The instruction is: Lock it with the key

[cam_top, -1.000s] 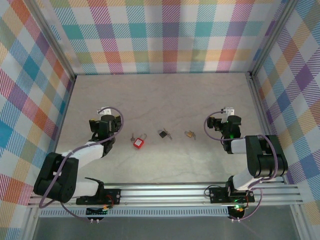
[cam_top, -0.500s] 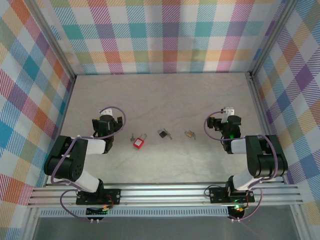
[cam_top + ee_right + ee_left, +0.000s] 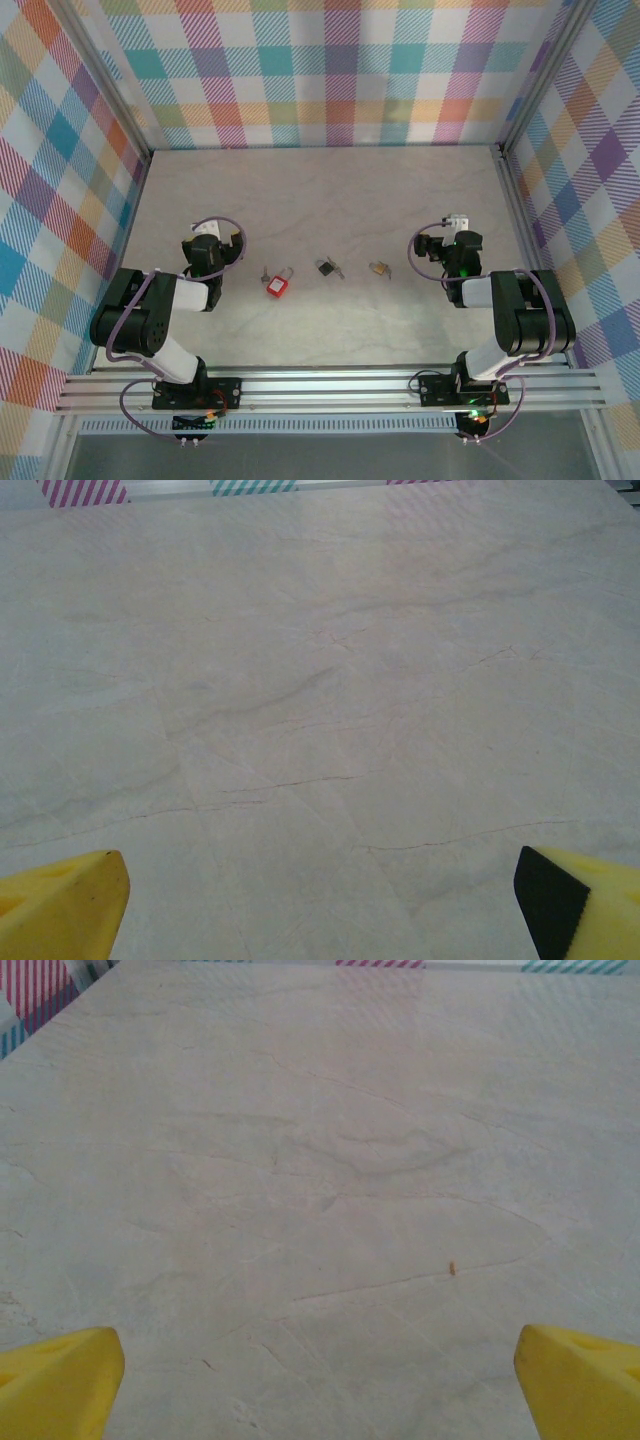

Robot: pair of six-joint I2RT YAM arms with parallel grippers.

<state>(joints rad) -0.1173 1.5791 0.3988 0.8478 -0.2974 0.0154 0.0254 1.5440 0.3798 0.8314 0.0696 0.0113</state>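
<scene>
Mid-table, we see red padlock [image 3: 277,288] w/ long axis approx 7–1 o'clock, shackle toward 1, key [image 3: 265,277] just beside at 10. Left gripper [image 3: 318,1385] & right gripper [image 3: 320,900]: jaws wide apart, empty.

Robot test cell, lab-type setup. Alu extrusion rail [image 3: 330,385] at near edge w/ arm bases [image 3: 190,388] bolted on. Plaid backdrop walls [image 3: 330,70] on left, right, far sides. Marble-look tabletop [image 3: 330,200].
</scene>
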